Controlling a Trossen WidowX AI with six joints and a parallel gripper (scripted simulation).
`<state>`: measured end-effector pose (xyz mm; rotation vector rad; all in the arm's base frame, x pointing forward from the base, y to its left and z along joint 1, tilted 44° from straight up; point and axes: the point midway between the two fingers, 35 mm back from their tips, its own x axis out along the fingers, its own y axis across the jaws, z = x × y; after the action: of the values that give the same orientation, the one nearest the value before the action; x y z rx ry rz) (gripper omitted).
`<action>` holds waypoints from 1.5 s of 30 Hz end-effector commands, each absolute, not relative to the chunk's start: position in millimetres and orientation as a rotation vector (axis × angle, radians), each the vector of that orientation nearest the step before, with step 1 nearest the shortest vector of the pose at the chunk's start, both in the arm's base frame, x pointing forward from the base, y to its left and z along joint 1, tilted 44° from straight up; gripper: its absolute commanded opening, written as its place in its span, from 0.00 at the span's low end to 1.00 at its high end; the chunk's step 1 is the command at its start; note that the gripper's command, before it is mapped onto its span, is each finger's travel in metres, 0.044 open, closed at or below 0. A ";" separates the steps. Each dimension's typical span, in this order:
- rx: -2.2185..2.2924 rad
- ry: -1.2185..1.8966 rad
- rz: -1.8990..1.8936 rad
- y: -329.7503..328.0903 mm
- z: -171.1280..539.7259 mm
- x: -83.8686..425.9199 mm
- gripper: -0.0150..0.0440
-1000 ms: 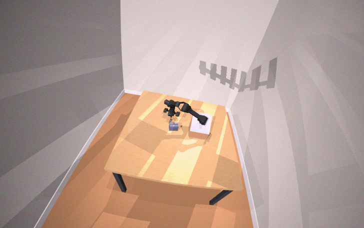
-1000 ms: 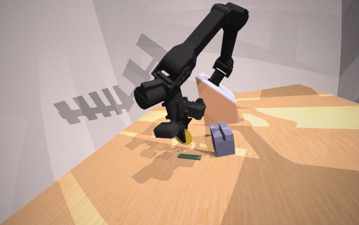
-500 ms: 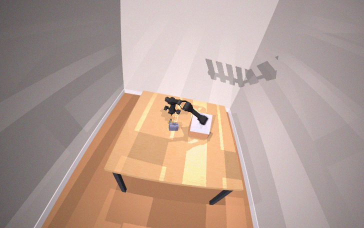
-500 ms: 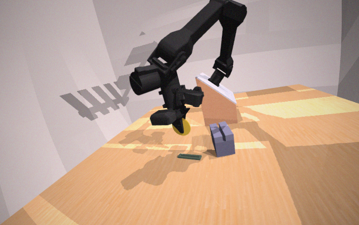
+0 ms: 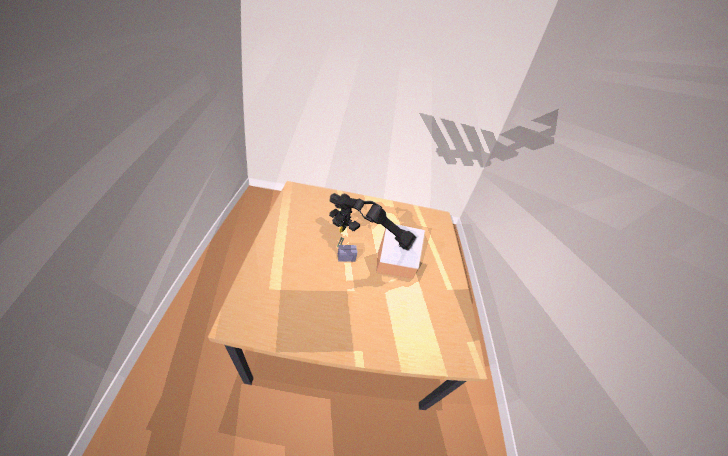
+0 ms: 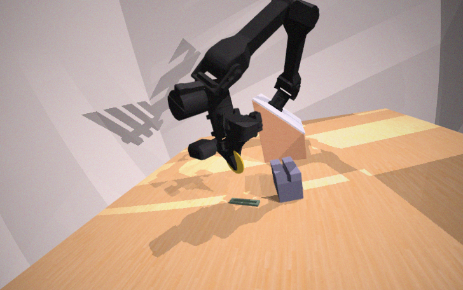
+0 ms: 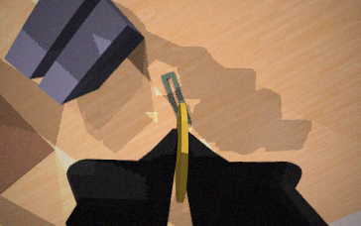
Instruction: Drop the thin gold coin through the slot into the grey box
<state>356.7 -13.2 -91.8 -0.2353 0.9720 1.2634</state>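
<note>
In the wrist view the grey box [image 7: 74, 42] sits upper left, its slot [image 7: 63, 37] running diagonally, while my gripper [image 7: 179, 133] at lower centre pinches the coin [image 7: 182, 149] edge-on above the empty holder [image 7: 172, 89]. If I arrive without turning the coin into line with that narrow slot, I expect it to catch on the lid and twist out of my pinch.

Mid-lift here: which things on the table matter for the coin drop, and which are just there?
Job:
- tool, shut on the gold coin
- grey box with its slot
- green holder, no coin in it

Just there:
- pedestal under the arm's base
- table
</note>
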 end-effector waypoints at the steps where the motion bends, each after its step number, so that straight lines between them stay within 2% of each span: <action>1: -0.133 1.053 1.189 -13.0 -89.0 357.0 0.25; 20: 0.360 1.380 0.808 -10.2 -85.3 355.8 0.25; 45: 0.365 1.384 0.802 21.4 -52.7 338.1 0.25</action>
<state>340.2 16.1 -60.4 0.3649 1.3910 0.8042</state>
